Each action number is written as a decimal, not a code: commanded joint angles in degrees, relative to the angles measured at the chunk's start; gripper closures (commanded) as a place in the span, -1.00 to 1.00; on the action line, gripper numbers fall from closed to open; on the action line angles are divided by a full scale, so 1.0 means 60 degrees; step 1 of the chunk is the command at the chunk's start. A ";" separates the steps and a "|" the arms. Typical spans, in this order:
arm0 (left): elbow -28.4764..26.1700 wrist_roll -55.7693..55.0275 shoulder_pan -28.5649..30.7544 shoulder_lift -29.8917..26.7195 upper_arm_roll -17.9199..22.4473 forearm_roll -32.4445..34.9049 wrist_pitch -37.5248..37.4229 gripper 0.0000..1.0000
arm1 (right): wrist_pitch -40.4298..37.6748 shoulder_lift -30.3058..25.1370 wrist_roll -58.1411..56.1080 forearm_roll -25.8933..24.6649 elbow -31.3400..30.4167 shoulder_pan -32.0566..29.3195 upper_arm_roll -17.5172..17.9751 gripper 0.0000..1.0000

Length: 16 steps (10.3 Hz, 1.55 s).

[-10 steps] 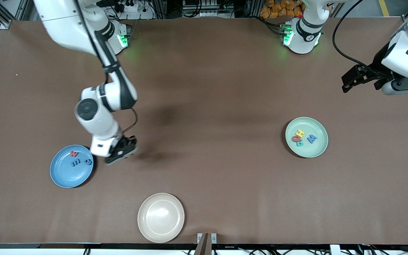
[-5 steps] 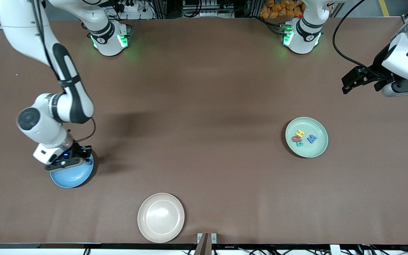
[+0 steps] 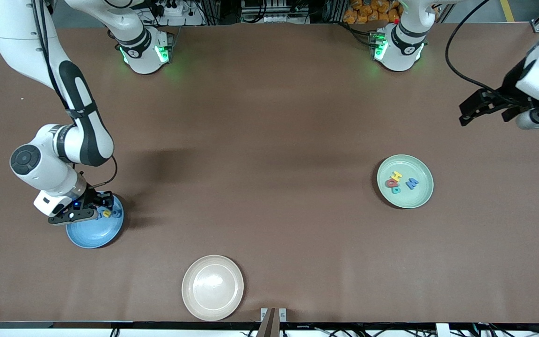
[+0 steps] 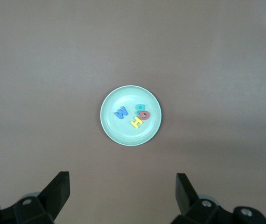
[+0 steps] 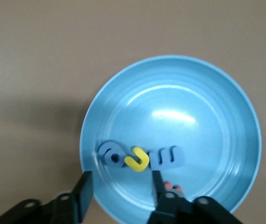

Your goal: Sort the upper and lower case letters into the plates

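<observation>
Hanging over the blue plate point(image 5: 207, 93), the right gripper point(image 5: 121, 189) stands parted above the flat-lying yellow letter point(image 5: 137, 160).

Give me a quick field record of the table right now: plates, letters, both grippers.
blue plate: toward the right arm's end, holds lowercase letters, yellow letter among them
mint plate: toward the left arm's end, holds four letters
beige plate: nearest the front camera
right gripper: open, over the blue plate
left gripper: open, waiting high above the mint plate
</observation>
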 commanded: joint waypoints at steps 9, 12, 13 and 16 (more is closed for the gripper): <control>0.0448 0.0298 -0.0006 0.0241 0.0027 0.0159 -0.0649 -1.00 | -0.5968 -0.4520 0.1408 -0.0824 0.0913 -0.1600 0.1264 -1.00; 0.0493 0.0298 -0.0006 0.0227 0.0042 0.0188 -0.0838 -1.00 | -0.7615 -0.4521 0.1951 -0.0824 0.2220 -0.1512 0.1293 -1.00; 0.0508 0.0298 -0.0006 0.0227 0.0042 0.0203 -0.0868 -1.00 | -0.7981 -0.4507 0.1952 -0.0824 0.2701 -0.1483 0.1278 -1.00; 0.0494 0.0298 -0.0109 0.0139 0.0042 0.0188 -0.1044 -1.00 | -0.8904 -0.4477 0.1966 -0.1245 0.3787 -0.1235 0.1249 -1.00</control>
